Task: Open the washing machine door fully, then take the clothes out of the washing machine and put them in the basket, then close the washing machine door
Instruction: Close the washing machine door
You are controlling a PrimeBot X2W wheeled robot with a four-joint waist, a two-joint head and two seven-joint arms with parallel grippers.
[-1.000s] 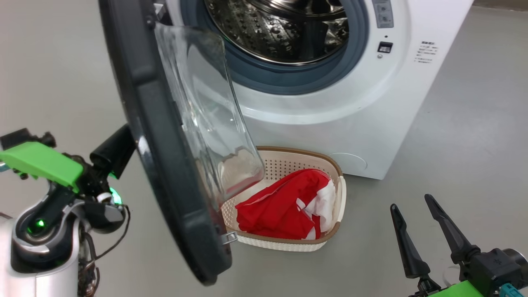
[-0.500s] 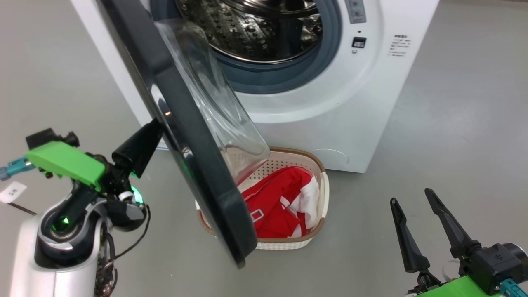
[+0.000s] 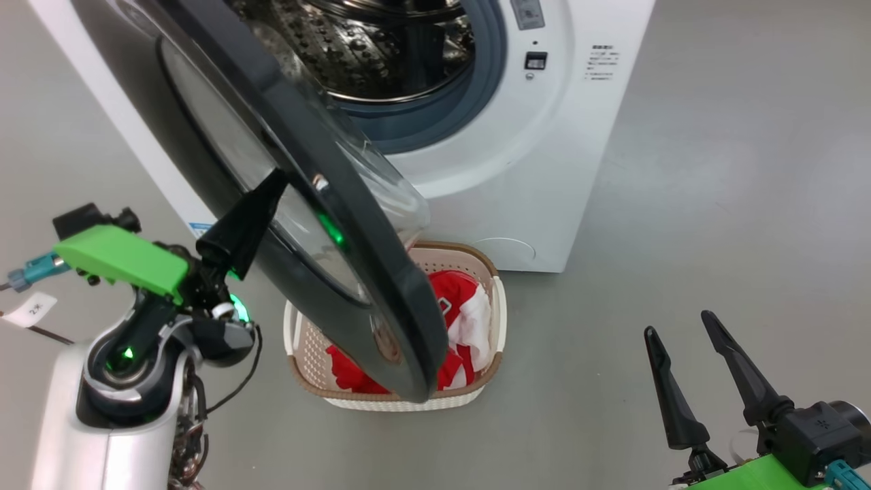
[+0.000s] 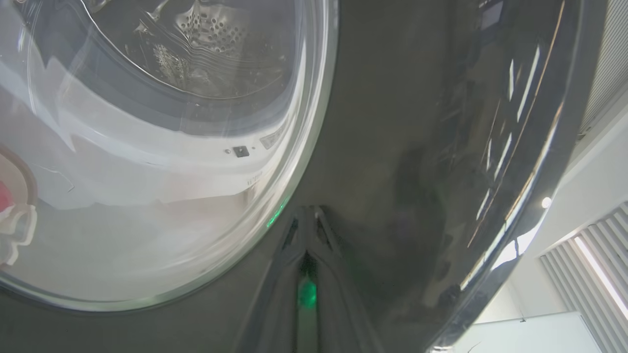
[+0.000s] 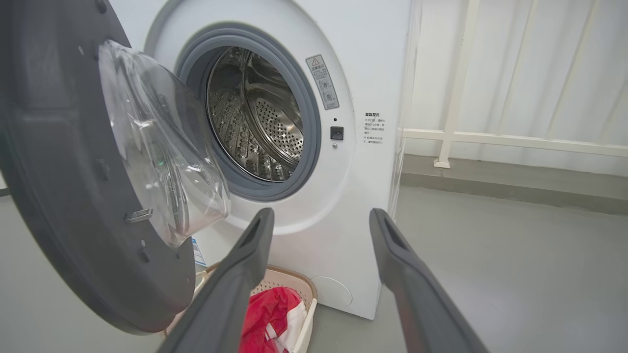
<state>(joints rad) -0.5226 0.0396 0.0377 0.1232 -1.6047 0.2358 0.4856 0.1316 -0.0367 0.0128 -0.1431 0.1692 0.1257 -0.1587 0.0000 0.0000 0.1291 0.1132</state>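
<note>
With fingers together the left gripper [image 3: 273, 182] touches the washing machine door [image 3: 381, 272] at 2 o'clock; the right gripper [image 3: 679, 323] has fingers apart

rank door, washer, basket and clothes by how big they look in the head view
1. door and washer: both look large. The door is nearer the camera and hides part of the washer, so I won't rank them.
2. basket
3. clothes, partly hidden by the door
</note>
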